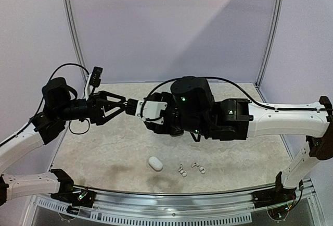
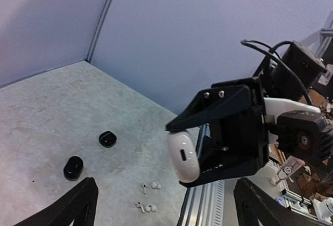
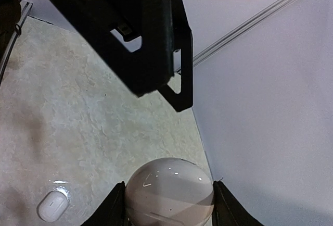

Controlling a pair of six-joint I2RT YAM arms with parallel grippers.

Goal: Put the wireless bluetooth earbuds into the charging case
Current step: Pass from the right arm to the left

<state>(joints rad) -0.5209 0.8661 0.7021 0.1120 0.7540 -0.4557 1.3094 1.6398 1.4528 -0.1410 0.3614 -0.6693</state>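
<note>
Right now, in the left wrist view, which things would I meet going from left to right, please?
First a black oval object → second black oval object, farther back → white earbuds → white charging case, held up in the air.

Four tiny white earbuds (image 1: 183, 173) lie loose on the surface (image 1: 104, 148), in two little pairs. A smooth white charging case (image 2: 183, 155) is held up in the air, standing on end.

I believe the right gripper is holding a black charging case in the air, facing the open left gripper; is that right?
Not quite: the charging case in the right gripper is white, not black, as the left wrist view shows. It is held in the air, facing the open left gripper.
</note>
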